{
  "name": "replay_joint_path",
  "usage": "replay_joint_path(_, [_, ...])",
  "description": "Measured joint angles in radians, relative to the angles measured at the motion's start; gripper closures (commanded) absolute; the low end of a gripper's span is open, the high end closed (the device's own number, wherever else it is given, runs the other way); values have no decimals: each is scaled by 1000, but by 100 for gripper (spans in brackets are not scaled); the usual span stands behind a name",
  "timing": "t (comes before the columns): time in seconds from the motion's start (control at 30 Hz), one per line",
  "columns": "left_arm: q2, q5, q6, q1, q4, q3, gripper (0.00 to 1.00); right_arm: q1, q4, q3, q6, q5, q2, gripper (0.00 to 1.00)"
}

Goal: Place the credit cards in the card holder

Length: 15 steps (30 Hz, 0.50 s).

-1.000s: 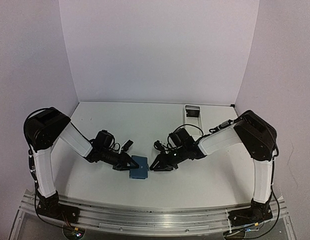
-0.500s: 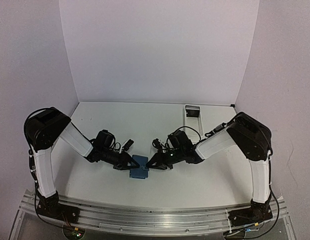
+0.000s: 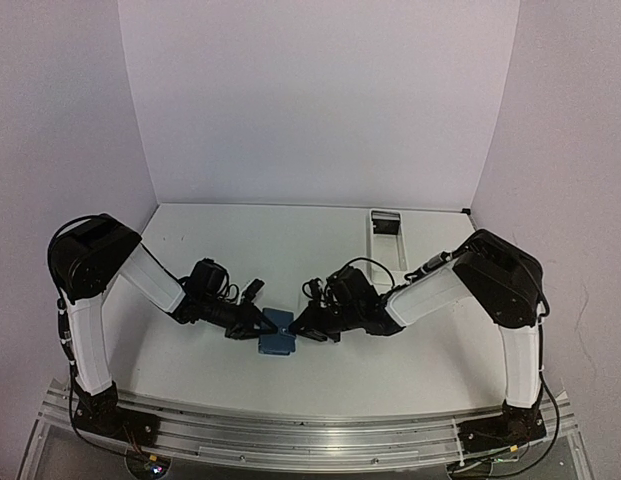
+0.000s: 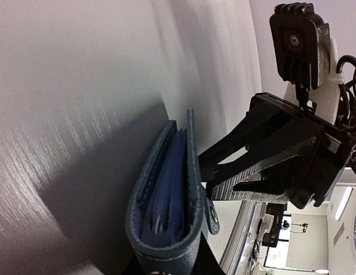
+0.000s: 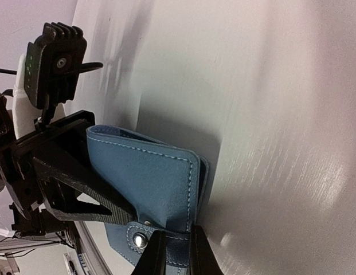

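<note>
At mid-table, nearer the front edge: holder [image 3: 278, 338] is held flat, well apart from the sides of the table [image 3: 290, 250].
Far right back: tray [image 3: 387, 228], well apart from both arms' tips.
Left gripper [image 3: 256, 324]: clamped on holder's left end.
Right gripper [image 3: 300, 328]: pinched on the opposite edge, by the tab [image 5: 142, 239].
Left wrist only: blue cards [image 4: 169, 172] inside the slightly gaping holder.
Hidden: left fingertips cut off at their own view's bottom; card count unclear.
</note>
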State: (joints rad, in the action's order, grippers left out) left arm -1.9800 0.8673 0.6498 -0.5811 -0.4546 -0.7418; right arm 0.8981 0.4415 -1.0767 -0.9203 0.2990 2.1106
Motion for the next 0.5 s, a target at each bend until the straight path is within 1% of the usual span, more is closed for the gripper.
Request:
replay_joint_path(0.07, [0, -1, 7, 2, -1, 0, 80, 14, -2, 0, -15, -48, -4, 90])
replay_joint_path(0.17, [0, -8, 12, 4, -16, 0, 72, 31, 1, 2, -27, -101, -6, 91])
replay_joint_path(0.33, [-2, -24, 13, -1, -75, 1, 60, 66, 7, 2, -35, -137, -6, 92])
replay_joint_path(0.5, [-2, -25, 28, 3, -149, 30, 58, 76, 6, 2, -40, -148, -6, 94])
